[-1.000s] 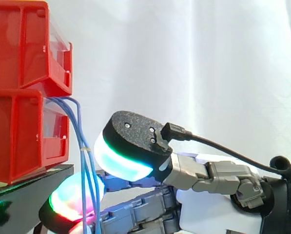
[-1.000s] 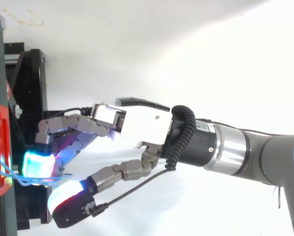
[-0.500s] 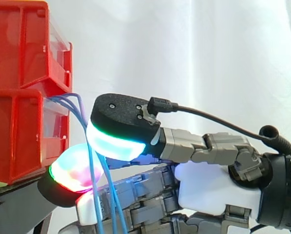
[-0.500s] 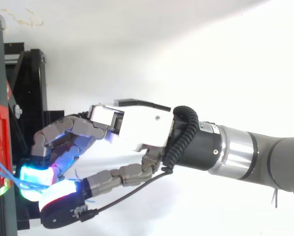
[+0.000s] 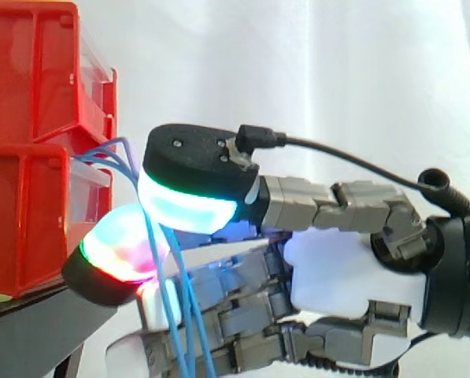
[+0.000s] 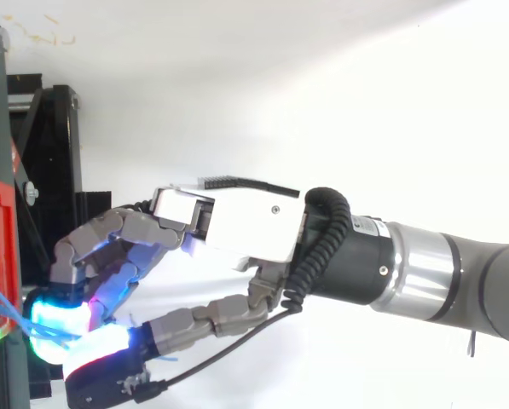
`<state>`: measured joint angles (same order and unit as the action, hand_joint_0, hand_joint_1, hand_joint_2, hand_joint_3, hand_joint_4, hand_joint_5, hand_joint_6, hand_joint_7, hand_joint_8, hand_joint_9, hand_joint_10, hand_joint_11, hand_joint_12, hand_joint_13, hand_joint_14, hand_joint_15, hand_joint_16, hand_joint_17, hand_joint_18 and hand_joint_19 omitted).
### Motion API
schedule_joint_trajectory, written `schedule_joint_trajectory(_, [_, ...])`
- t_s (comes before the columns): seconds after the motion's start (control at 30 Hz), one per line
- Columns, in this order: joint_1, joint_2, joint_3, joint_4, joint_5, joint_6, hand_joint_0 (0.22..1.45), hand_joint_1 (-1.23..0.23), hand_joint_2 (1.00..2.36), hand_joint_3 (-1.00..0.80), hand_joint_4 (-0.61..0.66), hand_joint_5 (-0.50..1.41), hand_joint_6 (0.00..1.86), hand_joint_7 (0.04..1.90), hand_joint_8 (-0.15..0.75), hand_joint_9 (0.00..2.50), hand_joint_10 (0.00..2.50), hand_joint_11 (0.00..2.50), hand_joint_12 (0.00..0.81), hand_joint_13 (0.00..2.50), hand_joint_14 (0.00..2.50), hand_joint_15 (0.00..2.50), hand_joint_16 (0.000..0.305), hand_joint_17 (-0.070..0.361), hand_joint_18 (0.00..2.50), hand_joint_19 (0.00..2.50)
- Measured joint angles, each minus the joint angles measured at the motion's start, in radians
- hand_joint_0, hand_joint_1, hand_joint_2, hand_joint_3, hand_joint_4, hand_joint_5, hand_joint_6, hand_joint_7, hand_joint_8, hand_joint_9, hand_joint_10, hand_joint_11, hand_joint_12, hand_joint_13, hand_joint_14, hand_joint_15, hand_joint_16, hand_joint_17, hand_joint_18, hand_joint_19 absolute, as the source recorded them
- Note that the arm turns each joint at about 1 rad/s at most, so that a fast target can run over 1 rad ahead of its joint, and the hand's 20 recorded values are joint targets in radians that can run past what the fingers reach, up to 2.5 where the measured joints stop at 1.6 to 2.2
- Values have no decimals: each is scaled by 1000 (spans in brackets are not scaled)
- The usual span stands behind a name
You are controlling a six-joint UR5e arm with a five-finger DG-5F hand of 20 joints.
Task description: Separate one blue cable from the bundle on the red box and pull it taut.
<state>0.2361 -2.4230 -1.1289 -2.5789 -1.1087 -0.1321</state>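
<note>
Several thin blue cables [image 5: 162,283] leave the lower red bin [image 5: 22,220], arch over at its front and hang down. My hand [image 5: 337,268] reaches in from the right at the bin's front edge. Its thumb pad [image 5: 189,206] glows cyan and sits just above a finger pad [image 5: 120,252] glowing red and green. The cables pass between these two pads, which pinch them. In the top view the hand [image 6: 237,226] curls toward the bin rim [image 6: 0,247], its glowing pads pressed together beside the blue cables [image 6: 2,294]. How many strands are pinched I cannot tell.
A second red bin [image 5: 30,79] is stacked on the lower one. Both rest on a black stand [image 6: 45,136] at the left. A white curtain hangs behind, and the arm [image 6: 442,273] fills the right side.
My hand has risen and moved slightly toward the bins. The thumb pad has closed slightly on the finger pad, with the blue cables still between them.
</note>
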Motion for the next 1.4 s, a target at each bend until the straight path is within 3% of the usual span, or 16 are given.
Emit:
schedule_joint_trajectory(0.13, [0, 30, 1, -79, -1, 11, 689, -955, 1010, -361, 21, -179, 902, 877, 314, 1014, 12, 691, 385, 857, 12, 380, 46, 102, 696, 229])
schedule_joint_trajectory(0.3, [0, 55, 1, -169, -2, 18, 743, -942, 1000, -500, 32, -180, 913, 856, 308, 1020, 10, 693, 380, 879, 12, 389, 44, 99, 747, 240])
schedule_joint_trajectory(0.47, [0, 69, 1, -211, -2, 25, 613, -868, 1000, -500, 89, -169, 907, 885, 318, 1060, 12, 725, 381, 902, 13, 423, 44, 98, 757, 282])
schedule_joint_trajectory(0.6, [0, 72, 1, -222, -2, 35, 511, -729, 1000, -500, 110, -158, 901, 905, 346, 1120, 13, 734, 407, 938, 13, 435, 48, 107, 786, 295])
schedule_joint_trajectory(0.73, [0, 73, 1, -225, -2, 49, 550, -626, 1000, -500, 103, -148, 891, 961, 340, 1138, 13, 735, 397, 941, 15, 449, 46, 104, 781, 326])
schedule_joint_trajectory(0.87, [-1, 75, 1, -225, -1, 62, 605, -702, 1008, -378, 84, -146, 894, 986, 340, 1148, 12, 762, 395, 968, 14, 471, 45, 100, 806, 346])
schedule_joint_trajectory(1.1, [-1, 81, 1, -229, 1, 67, 712, -907, 1020, -169, -79, -162, 941, 1102, 345, 1139, 14, 808, 397, 1007, 16, 497, 44, 99, 890, 372])
schedule_joint_trajectory(1.13, [-1, 82, 1, -230, 2, 67, 724, -912, 1020, -173, -75, -163, 940, 1141, 342, 1140, 13, 823, 397, 1007, 17, 488, 44, 98, 889, 375])
schedule_joint_trajectory(1.23, [-1, 87, 1, -239, 2, 68, 780, -918, 1010, -361, -118, -170, 954, 956, 325, 1141, 13, 805, 395, 1013, 14, 495, 42, 95, 892, 392])
schedule_joint_trajectory(1.3, [-1, 89, 1, -246, 1, 68, 805, -920, 1000, -500, -91, -170, 945, 1004, 321, 1149, 9, 810, 390, 1016, 16, 507, 42, 93, 900, 388])
schedule_joint_trajectory(1.4, [-1, 90, 2, -253, 0, 69, 784, -925, 1000, -500, -55, -170, 944, 1000, 321, 1161, 13, 808, 391, 1030, 15, 509, 41, 93, 937, 367])
